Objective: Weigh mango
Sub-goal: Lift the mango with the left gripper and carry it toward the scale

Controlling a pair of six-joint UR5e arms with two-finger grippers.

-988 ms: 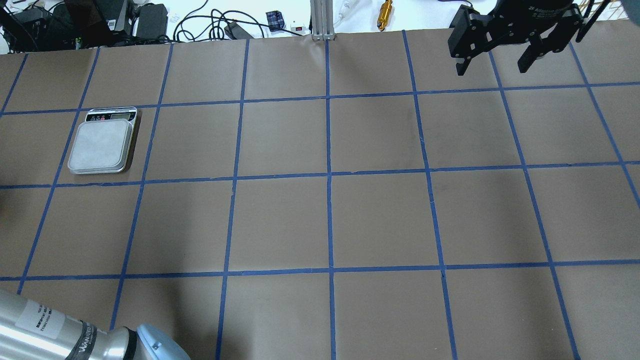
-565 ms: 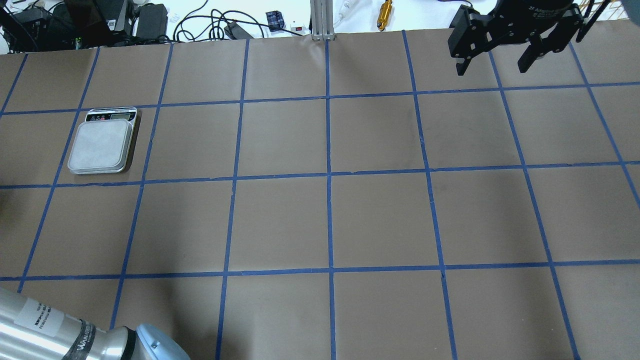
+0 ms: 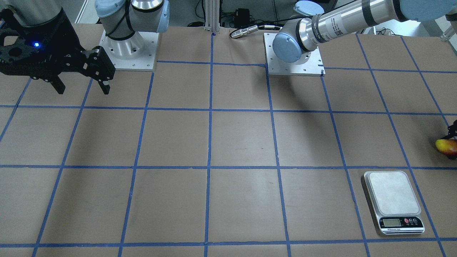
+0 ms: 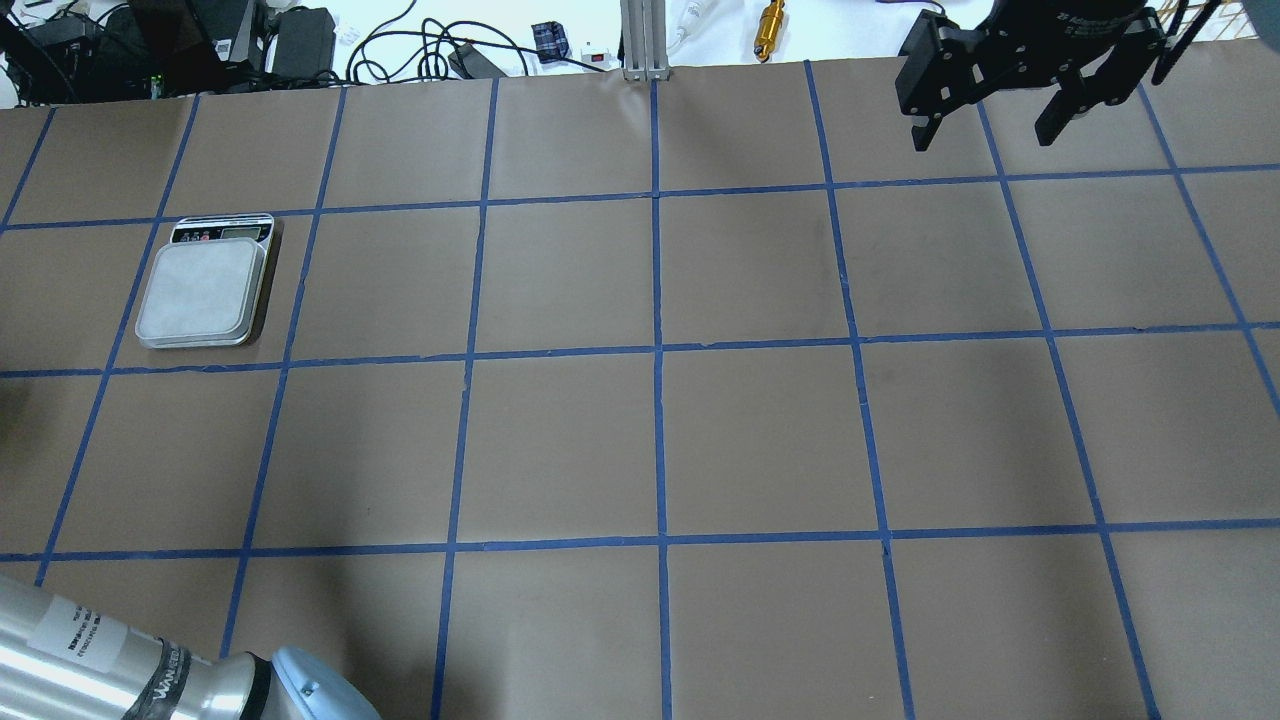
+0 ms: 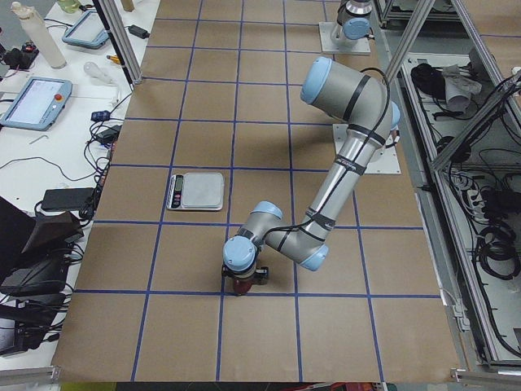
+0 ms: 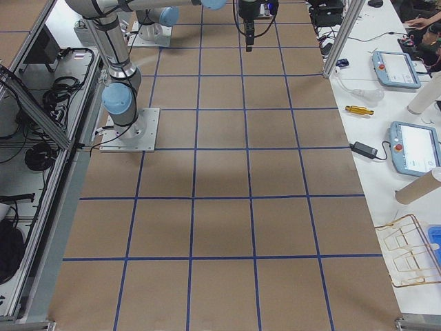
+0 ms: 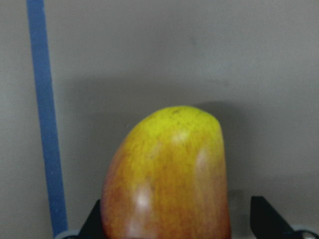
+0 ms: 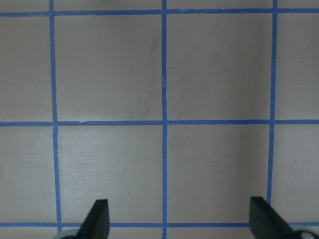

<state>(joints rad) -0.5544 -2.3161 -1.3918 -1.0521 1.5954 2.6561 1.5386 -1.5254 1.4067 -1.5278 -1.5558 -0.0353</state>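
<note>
The mango [image 7: 169,169], yellow at its tip and orange-red lower down, lies on the brown paper between my left gripper's [image 7: 179,219] fingers. The jaws stand wide; the left finger is at its skin and the right finger [image 7: 264,219] is apart from it. The mango also shows at the right edge of the front-facing view [image 3: 446,146] and under the near arm's gripper [image 5: 242,277] in the exterior left view. The scale [image 4: 200,290] has a bare plate. My right gripper [image 4: 985,125] is open and empty, high over the far right of the table.
The scale [image 3: 392,194] stands about one grid square from the mango, its display toward the operators' side. Cables, a gold tool [image 4: 770,25] and boxes lie beyond the table's far edge. The two arm bases [image 3: 128,50] stand at the robot's side.
The left forearm at the bottom left of the overhead view shifts very slightly. The right gripper and the scale stay put.
</note>
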